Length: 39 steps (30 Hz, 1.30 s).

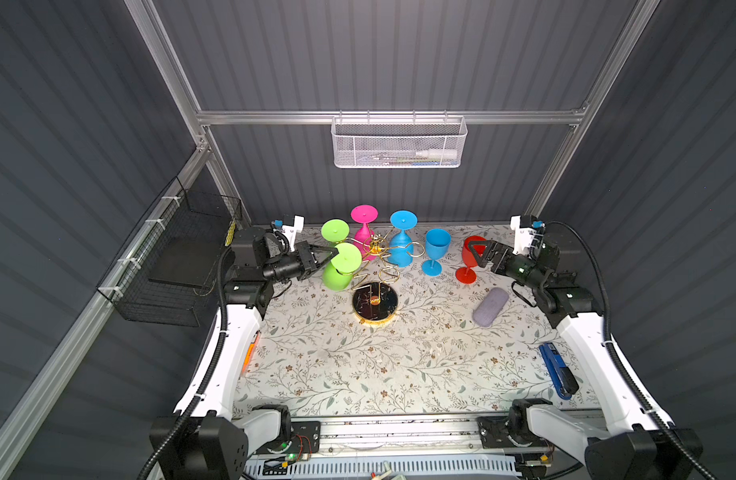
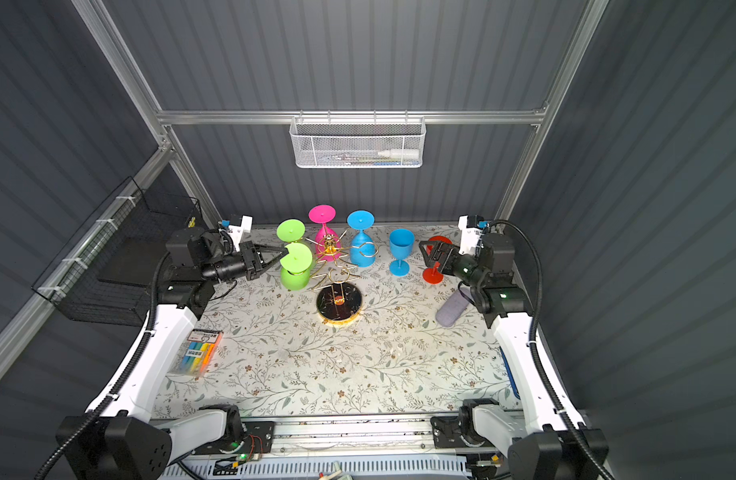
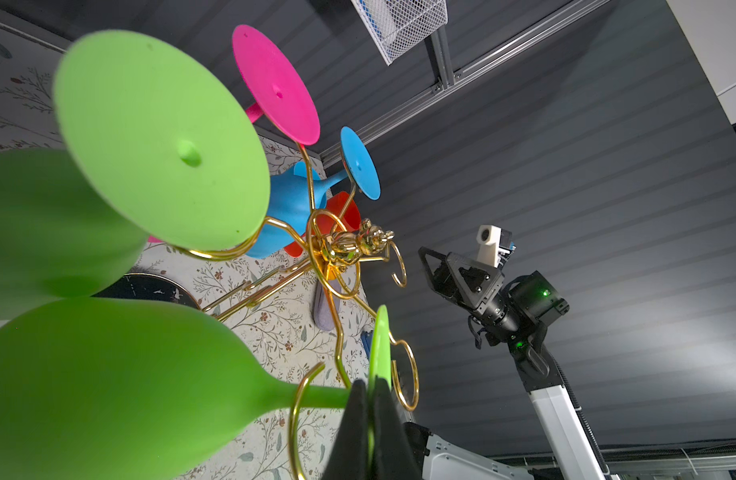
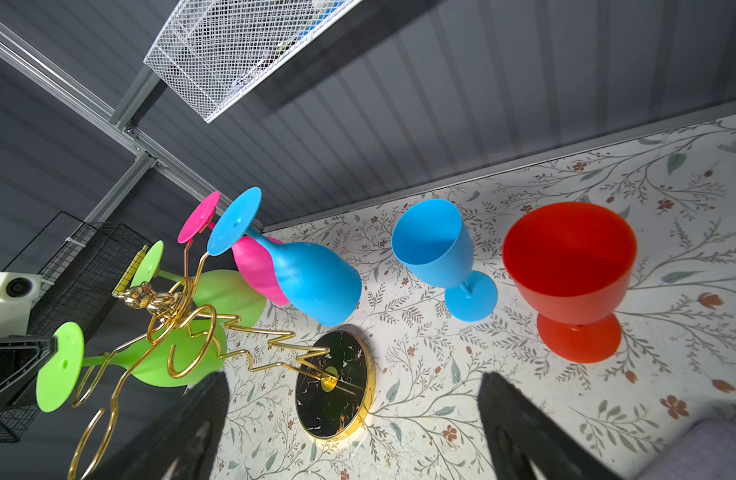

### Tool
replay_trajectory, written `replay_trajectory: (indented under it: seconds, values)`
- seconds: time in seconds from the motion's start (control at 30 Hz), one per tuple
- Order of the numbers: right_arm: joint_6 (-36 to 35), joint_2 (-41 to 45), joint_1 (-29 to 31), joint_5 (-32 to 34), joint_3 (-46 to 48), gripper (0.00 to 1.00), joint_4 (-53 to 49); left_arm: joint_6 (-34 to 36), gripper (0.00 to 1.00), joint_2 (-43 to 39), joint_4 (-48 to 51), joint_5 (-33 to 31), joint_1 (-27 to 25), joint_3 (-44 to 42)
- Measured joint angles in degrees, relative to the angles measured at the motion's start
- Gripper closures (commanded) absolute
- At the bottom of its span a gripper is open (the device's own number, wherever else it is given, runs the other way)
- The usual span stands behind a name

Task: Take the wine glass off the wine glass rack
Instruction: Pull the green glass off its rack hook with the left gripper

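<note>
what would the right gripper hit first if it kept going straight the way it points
Most likely the upright blue wine glass: the open right gripper, beside the red wine glass, points at the blue bowl. Depth is unclear, so it may miss.

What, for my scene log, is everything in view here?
wine glass rack: one, gold wire, black base, table centre
green wine glasses: two, hung upside down, rack's left
pink wine glass: one, hung upside down, rack's back
blue wine glasses: two; one hung on rack, one upright right of it
red wine glass: one, upright, further right
case: one, grey, table's right
stapler: one, blue, right edge
highlighter pack: one, multicoloured, left edge
mesh basket: one, white, back rail
wire basket: one, black, left wall
left gripper: black, fingers shut on nearer green glass's foot
right gripper: black, open, near red glass, apart
</note>
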<state>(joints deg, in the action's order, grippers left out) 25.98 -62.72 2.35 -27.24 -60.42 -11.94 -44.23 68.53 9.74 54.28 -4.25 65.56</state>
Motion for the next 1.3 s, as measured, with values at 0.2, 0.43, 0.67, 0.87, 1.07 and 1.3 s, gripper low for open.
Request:
replay_trajectory:
  seconds: [0.2, 0.43, 0.67, 0.87, 1.07, 1.3]
  values:
    - [0.0, 0.11, 0.0, 0.0, 0.0, 0.05, -0.11, -0.74, 1.0, 0.76, -1.81, -0.02, -0.83, 0.11]
    - [0.0, 0.52, 0.0, 0.02, 0.02, 0.05, -0.15, -0.61, 1.0, 1.49, -0.87, -1.14, -1.99, 1.75]
    - [0.0, 0.55, 0.0, 0.0, 0.0, 0.04, -0.17, 3.21, 1.0, 1.2, 5.97, -4.61, -2.56, 4.7]
    - [0.2, 0.55, 0.0, -0.02, 0.02, 0.04, -0.17, 5.27, 1.0, 0.7, 9.88, -6.88, -2.78, 4.98]
    - [0.57, 0.55, 0.0, -0.09, 0.04, 0.04, -0.15, 6.38, 1.0, 0.72, 12.07, -9.05, -5.55, 6.99]
    - [0.66, 0.57, 0.0, -0.26, 0.61, 0.04, -0.09, 7.19, 1.0, 1.18, 12.57, -11.78, -7.96, 9.03]
